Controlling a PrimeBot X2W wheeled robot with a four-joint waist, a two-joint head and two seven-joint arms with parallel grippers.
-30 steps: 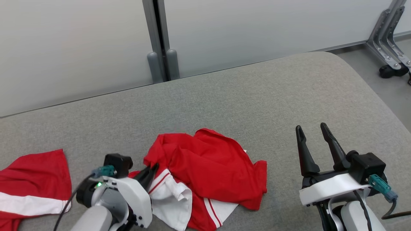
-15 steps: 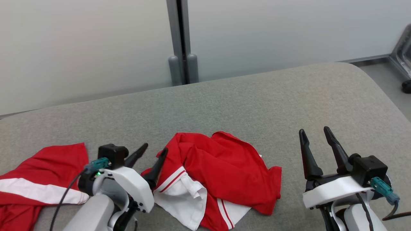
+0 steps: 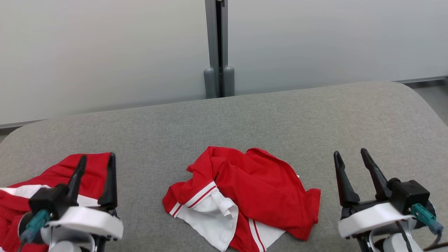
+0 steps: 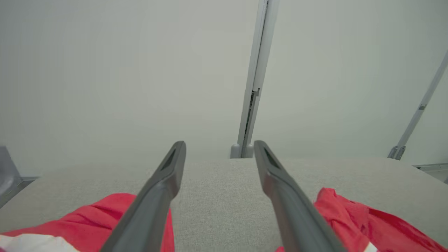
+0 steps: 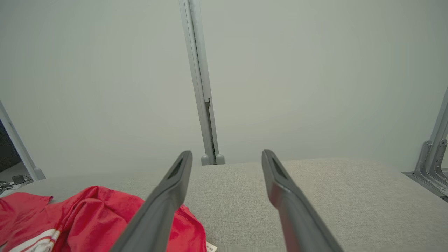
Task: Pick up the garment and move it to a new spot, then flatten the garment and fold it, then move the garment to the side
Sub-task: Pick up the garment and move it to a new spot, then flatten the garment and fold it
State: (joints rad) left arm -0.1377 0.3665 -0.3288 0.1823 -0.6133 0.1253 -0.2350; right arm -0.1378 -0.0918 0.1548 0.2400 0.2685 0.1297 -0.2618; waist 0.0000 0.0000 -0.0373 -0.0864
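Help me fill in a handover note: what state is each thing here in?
centre garment, crumpled in a heap on the table, not flattened or folded.
left garment, rumpled, partly out of frame.
left gripper, open, holding nothing.
right gripper, open, holding nothing.

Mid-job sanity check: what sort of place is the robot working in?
Probably a lab or test bay, not a home: plain pale partition panels joined by a grey metal post, a grey fabric-covered work surface, and bare metal frame legs standing by the wall.
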